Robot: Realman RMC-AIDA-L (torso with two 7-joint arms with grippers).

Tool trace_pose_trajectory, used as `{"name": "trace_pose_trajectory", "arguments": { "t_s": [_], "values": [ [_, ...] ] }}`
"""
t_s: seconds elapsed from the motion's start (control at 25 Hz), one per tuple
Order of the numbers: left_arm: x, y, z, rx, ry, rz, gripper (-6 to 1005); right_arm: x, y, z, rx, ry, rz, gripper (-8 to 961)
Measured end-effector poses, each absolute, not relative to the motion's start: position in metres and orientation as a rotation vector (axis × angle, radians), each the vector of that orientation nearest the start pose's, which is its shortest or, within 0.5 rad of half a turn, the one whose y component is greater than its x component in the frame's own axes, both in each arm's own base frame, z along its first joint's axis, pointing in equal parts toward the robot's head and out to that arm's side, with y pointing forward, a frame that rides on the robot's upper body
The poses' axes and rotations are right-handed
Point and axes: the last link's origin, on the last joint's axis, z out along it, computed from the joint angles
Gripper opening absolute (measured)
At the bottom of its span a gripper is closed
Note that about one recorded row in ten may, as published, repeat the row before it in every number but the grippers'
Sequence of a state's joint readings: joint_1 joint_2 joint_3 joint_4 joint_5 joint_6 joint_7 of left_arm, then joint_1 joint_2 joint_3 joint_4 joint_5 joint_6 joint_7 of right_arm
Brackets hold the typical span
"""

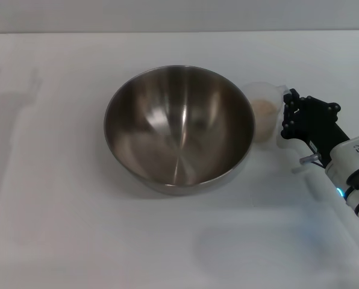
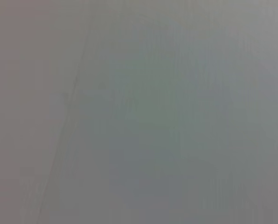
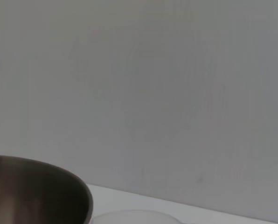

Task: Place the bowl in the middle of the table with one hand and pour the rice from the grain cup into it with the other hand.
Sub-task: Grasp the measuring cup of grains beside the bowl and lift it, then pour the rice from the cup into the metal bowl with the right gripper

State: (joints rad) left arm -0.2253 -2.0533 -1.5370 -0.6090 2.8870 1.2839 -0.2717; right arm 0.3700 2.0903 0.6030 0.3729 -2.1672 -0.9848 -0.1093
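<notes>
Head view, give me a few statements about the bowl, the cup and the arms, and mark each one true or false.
1. The bowl is empty. True.
2. The cup lies tipped over on the table. False: it stands upright, with rice inside.
3. The cup stands on the bowl's right side. True.
4. The right pincer is at the bowl's left rim. False: it is at the cup, on the side away from the bowl.
5. The left arm is reaching into the bowl. False: no left arm shows in the head view.
</notes>
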Motion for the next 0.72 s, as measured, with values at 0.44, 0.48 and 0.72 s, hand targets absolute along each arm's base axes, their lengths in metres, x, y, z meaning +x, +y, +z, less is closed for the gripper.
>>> {"name": "trace_pose_trajectory", "arguments": {
  "t_s": [0.44,0.48,0.72],
  "values": [
    [-0.288,0.323,0.085,-1.279,-0.280,-1.083,814,0.300,0.305,-0.054,-1.689,0.411,0.648,11],
    [-0.287,0.323,0.084,-1.279,-0.280,-1.084,814,0.296,0.306,-0.049,-1.673,0.371,0.661,11],
    [-0.284,0.324,0.084,-1.282,-0.275,-1.093,814,0.267,0.323,-0.036,-1.650,0.069,0.663,11]
  ]
}}
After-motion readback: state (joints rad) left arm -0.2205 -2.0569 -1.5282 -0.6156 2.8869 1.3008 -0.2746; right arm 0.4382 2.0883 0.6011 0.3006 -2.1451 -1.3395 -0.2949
